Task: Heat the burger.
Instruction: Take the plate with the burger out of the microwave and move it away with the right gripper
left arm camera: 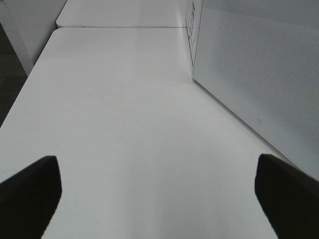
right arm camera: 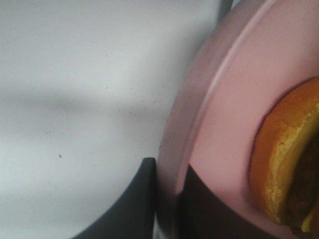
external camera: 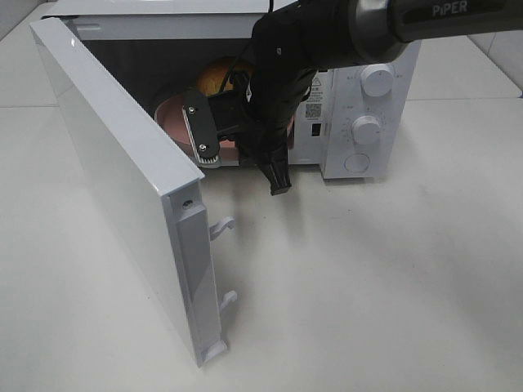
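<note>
The burger (external camera: pixel 216 76) has a golden-brown bun and sits on a pink plate (external camera: pixel 173 119) just inside the open microwave (external camera: pixel 368 98). My right gripper (external camera: pixel 235 139) reaches into the opening from the right and is shut on the plate's near rim. The right wrist view shows that rim (right arm camera: pixel 199 114) pinched between the two dark fingers (right arm camera: pixel 134 209), with the burger (right arm camera: pixel 286 159) just beyond. My left gripper (left arm camera: pixel 159 199) is open and holds nothing. It hovers over bare tabletop beside the microwave door (left arm camera: pixel 254 69) and is out of the high view.
The microwave door (external camera: pixel 114 163) swings wide toward the front left, its latch hooks (external camera: pixel 222 226) sticking out. Control knobs (external camera: pixel 376 80) are on the oven's right panel. White tabletop (external camera: pixel 368 286) spreads in front and to the right.
</note>
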